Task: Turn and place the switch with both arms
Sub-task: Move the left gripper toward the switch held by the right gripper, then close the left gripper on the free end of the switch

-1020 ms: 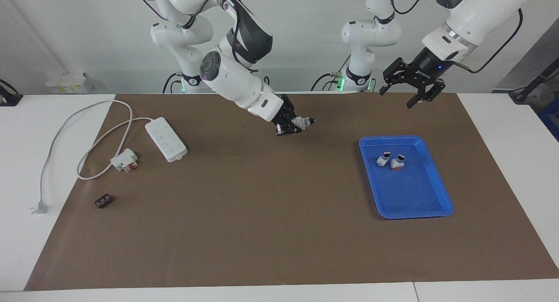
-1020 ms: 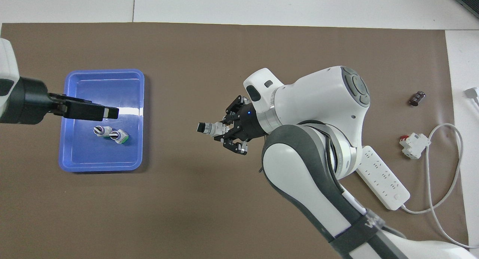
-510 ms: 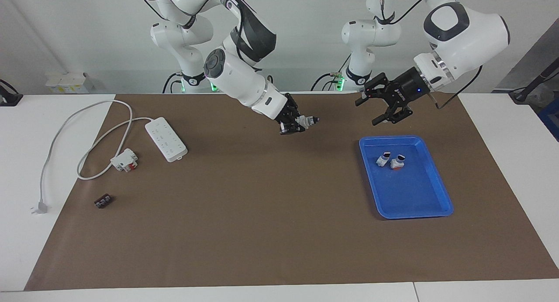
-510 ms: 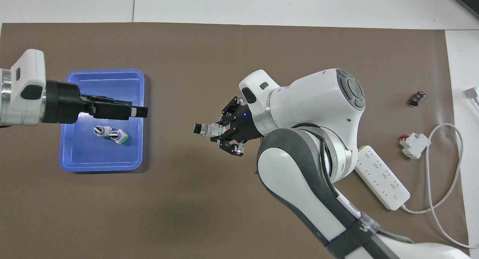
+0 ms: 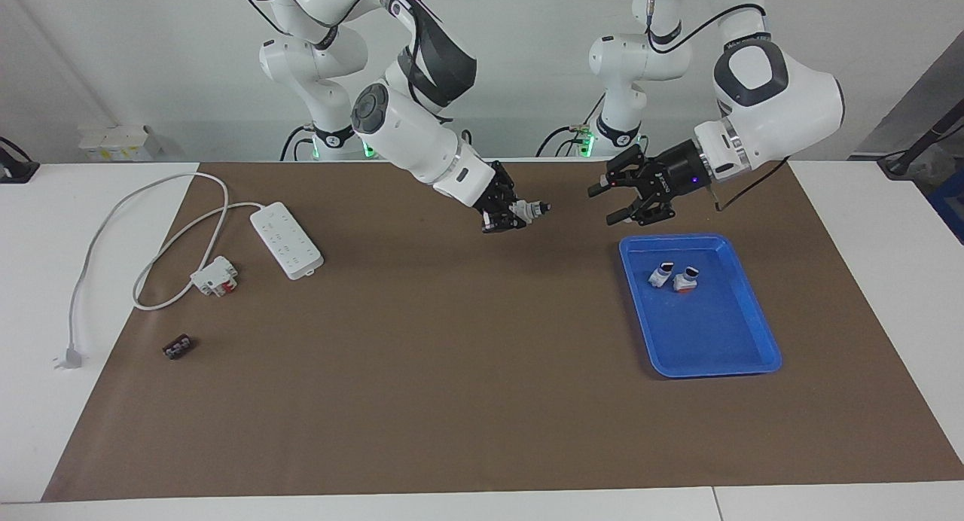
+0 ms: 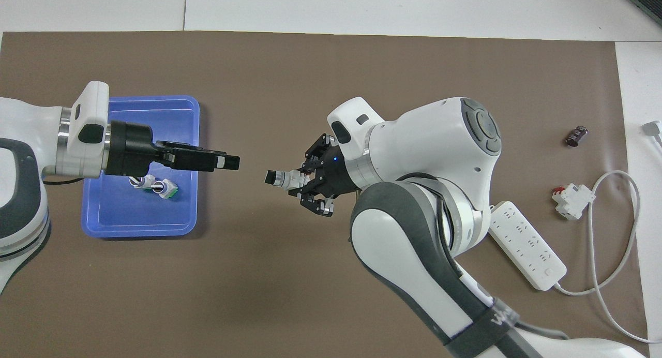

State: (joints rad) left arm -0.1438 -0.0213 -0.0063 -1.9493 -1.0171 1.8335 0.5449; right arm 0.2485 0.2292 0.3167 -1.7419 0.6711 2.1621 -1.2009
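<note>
Overhead view: right gripper (image 6: 302,184) clamps the switch (image 6: 282,178) midair; left gripper (image 6: 227,162), fingers spread, faces it.

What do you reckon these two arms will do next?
Probably the left gripper, jaws open, moves on toward the switch that the right gripper holds out above the mat, black tip pointing at it, a gap apart, to take it.
</note>
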